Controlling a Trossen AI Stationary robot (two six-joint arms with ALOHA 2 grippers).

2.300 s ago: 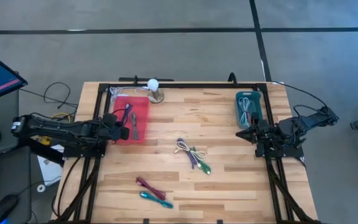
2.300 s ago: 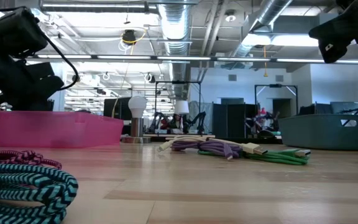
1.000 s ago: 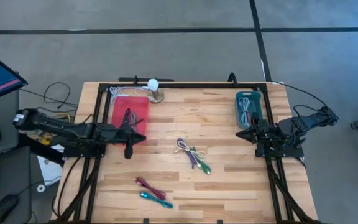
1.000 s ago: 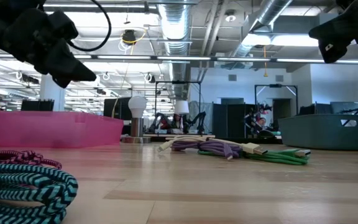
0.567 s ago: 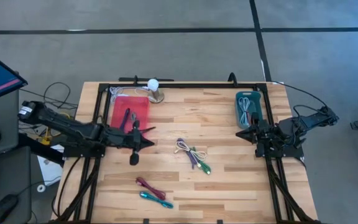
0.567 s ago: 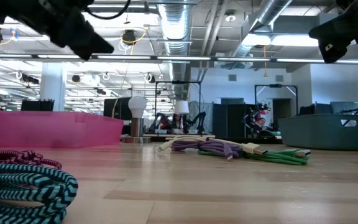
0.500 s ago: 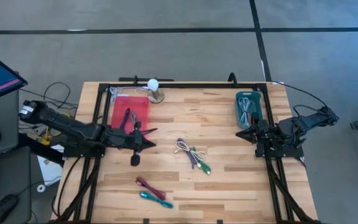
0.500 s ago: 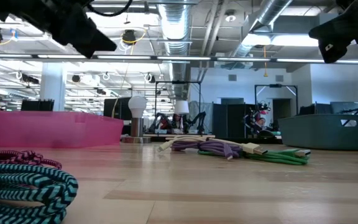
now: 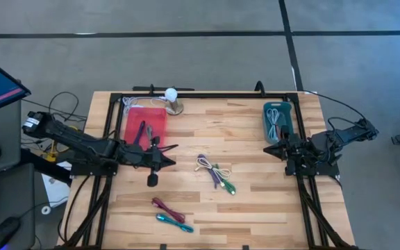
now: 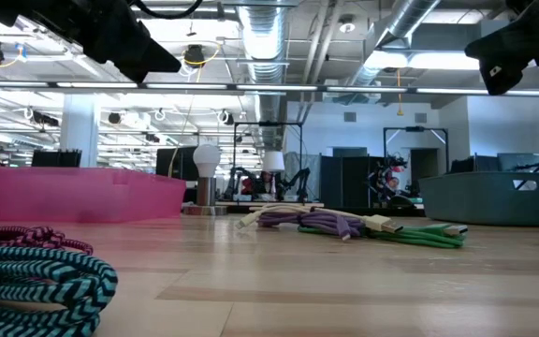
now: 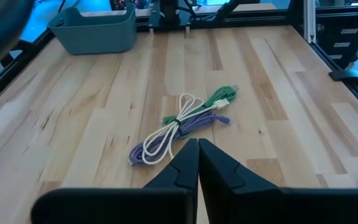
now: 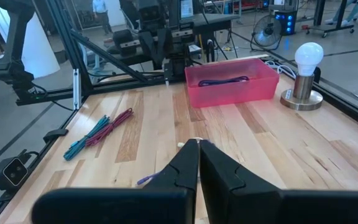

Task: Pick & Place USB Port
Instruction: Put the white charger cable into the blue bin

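The left pincer (image 9: 151,180) hangs over the wooden table (image 9: 255,201), just beside the pink plastic bin (image 9: 145,123). Its two dark fingers (image 11: 185,163) are pressed together and hold nothing. The right pincer (image 9: 270,148) waits at the far side of the table from the pink bin, next to the teal plastic bin (image 9: 279,122). Its fingers are pressed together too, and they are empty.

The next thing to pick looks like the bundle of white, purple and green USB cables (image 9: 214,173). It lies flat near the middle of the table, between the pink bin and the teal bin, and the left wrist view looks right at it. A purple cable (image 9: 142,130) is already inside the pink bin. Two more coiled cables, one dark pink and one teal (image 9: 171,214), lie near the table edge, well apart from the pink bin.

What could go wrong? The pincer is shut, so if it goes down like that it will only push the bundle away. The three cables are tangled, so it may lift just one loop, or drag them all at once. A loose end could also hang over the pink bin's wall.

No writing or brand names can be read anywhere.
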